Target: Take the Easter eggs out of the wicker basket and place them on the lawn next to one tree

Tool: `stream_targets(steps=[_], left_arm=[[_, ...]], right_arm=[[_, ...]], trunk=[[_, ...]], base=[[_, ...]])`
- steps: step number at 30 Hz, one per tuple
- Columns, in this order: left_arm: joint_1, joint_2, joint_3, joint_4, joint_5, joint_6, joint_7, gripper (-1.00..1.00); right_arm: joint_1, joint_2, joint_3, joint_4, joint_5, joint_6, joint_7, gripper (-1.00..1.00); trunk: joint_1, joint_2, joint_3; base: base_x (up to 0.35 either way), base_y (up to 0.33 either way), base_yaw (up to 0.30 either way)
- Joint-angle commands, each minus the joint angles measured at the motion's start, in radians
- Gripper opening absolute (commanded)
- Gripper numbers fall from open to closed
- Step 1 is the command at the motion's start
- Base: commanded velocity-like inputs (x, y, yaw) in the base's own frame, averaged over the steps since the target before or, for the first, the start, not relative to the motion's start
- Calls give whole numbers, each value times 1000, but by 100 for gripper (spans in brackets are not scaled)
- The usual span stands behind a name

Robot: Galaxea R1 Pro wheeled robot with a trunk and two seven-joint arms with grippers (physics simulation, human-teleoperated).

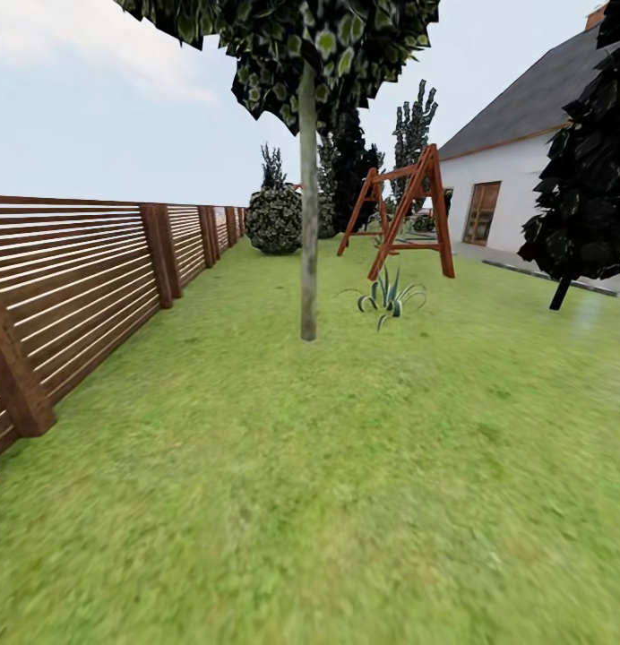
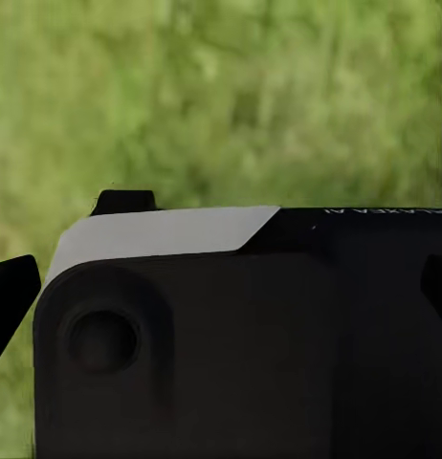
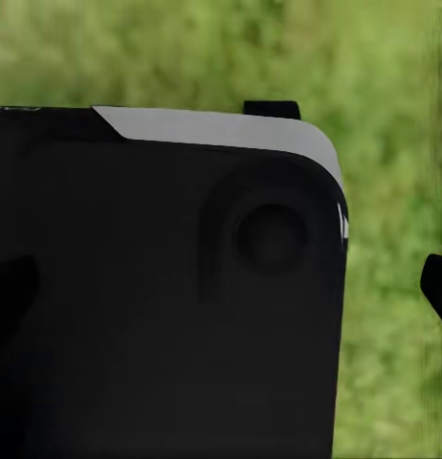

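Slim pale grey-tan tree trunk (image 1: 308, 206) stood on mottled green lawn (image 1: 346, 502); grippers' state couldn't be told. Eggs, judged small, hard, slippery: grasp across middle.

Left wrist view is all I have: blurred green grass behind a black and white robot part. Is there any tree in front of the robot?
Observer: Yes. In the head view, a tree with a slim, straight, pale grey trunk stands on the green lawn, straight ahead.
Operator: What is on the left of it?
Observer: A brown wooden fence of horizontal slats runs along the left edge of the lawn.
Operator: And beyond the tree, to the right?
Observer: A red-brown wooden swing frame stands on the grass, with a white house under a grey roof farther back.
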Motion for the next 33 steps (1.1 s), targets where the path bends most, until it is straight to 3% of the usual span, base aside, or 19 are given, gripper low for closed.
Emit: stream_targets(steps=[1,33], left_arm=[[1,0,1,-2,1,0,1,100],[1,1,1,-2,18,0,1,100]], right_arm=[[-1,1,0,1,1,-3,0,100],[-1,-2,6,-1,5,-7,4,100]], trunk=[[0,0,-1],[0,0,-1]], base=[[219,-255,0],[219,-253,-14]])
